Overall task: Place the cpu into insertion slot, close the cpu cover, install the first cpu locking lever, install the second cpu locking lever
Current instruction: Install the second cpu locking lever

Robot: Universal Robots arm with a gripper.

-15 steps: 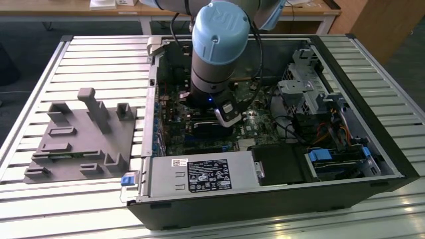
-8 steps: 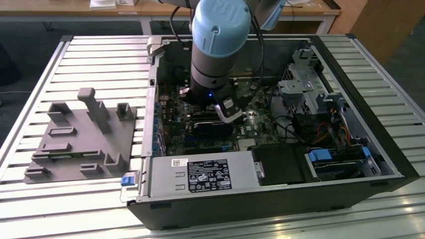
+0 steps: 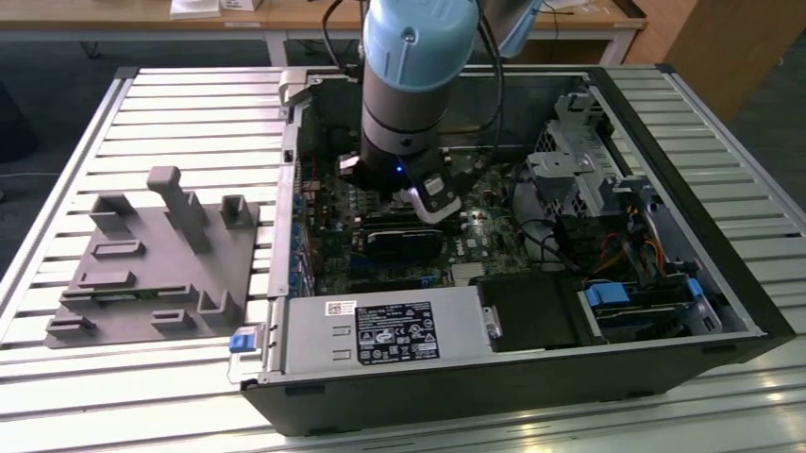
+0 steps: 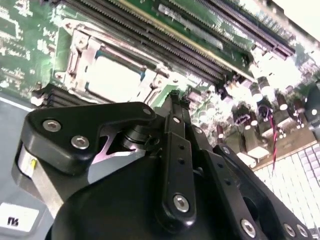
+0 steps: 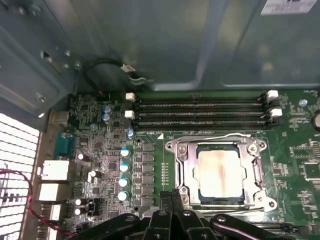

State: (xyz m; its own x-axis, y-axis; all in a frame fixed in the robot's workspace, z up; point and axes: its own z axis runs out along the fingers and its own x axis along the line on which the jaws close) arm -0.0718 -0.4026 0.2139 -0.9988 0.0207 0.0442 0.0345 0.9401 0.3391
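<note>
First wrist view: one cpu [image 5: 220, 172], four memory slots [image 5: 200, 112]

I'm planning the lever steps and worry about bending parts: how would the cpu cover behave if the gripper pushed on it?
The cpu cover is a thin metal frame with a cut-out centre, so it probably flexes if pushed off-centre. It lies down around the cpu, so it would likely pivot on one edge rather than slide. Its shiny surface may let the gripper slip.
</note>
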